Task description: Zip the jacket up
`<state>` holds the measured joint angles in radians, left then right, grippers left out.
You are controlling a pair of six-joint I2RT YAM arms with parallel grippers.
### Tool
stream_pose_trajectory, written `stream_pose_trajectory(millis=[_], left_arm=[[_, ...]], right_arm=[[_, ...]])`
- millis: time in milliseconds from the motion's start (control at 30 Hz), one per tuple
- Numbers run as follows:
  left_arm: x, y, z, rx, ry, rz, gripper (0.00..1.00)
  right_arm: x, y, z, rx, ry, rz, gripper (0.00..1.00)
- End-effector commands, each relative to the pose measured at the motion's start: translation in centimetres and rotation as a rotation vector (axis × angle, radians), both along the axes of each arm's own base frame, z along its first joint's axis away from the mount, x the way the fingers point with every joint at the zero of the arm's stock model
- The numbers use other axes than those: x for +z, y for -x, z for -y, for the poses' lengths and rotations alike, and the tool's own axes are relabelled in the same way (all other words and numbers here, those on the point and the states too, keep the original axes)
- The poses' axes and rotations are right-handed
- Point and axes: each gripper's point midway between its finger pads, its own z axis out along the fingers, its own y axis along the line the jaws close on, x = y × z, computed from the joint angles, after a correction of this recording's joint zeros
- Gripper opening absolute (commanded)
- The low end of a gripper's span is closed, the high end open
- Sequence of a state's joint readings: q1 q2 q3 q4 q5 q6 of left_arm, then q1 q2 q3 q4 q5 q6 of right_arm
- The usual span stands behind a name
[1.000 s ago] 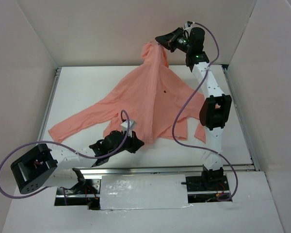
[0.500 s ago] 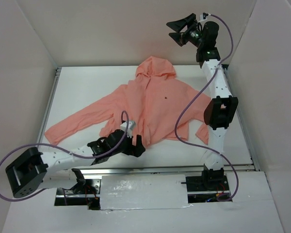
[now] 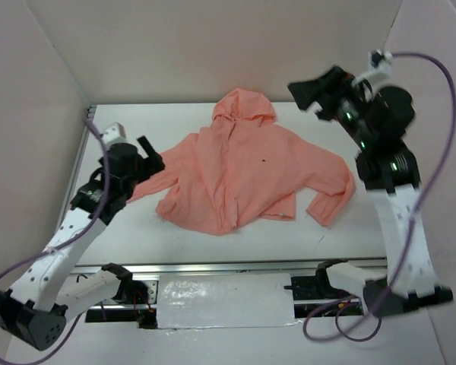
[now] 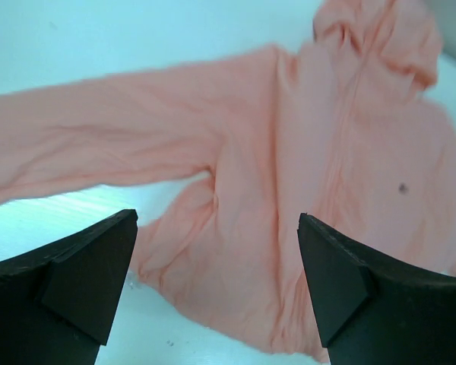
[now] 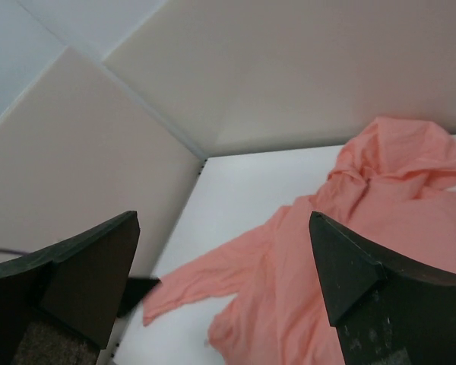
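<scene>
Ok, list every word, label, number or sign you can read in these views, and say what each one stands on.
No readable text in any of the three views.
The chest mark on the jacket: a tiny dark speck, too small and blurred to tell whether it is a logo or lettering.
Nothing else in view shows lettering, numbers or signs.

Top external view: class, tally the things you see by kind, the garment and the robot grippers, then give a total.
Salmon-pink thin fabric hooded jacket: 1
Black two-finger grippers: 2, left gripper and right gripper
Total: 3
</scene>
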<state>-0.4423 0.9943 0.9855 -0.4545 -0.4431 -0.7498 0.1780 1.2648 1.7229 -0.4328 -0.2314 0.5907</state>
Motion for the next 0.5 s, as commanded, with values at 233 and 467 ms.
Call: stream_pose_trajectory(millis=[233, 467], left_arm=[[11.4, 5.5, -10.1, 0.297, -0.139, 0.154, 0.99], [10.9, 9.9, -13.2, 0.348, -0.221, 0.193, 0.99]], right_arm=[[-8.0, 15.4, 7.1, -0.221, 0.143, -0.02, 1.0], [-11.1, 22.2, 8.8, -0.227, 0.125, 0.036, 1.0]])
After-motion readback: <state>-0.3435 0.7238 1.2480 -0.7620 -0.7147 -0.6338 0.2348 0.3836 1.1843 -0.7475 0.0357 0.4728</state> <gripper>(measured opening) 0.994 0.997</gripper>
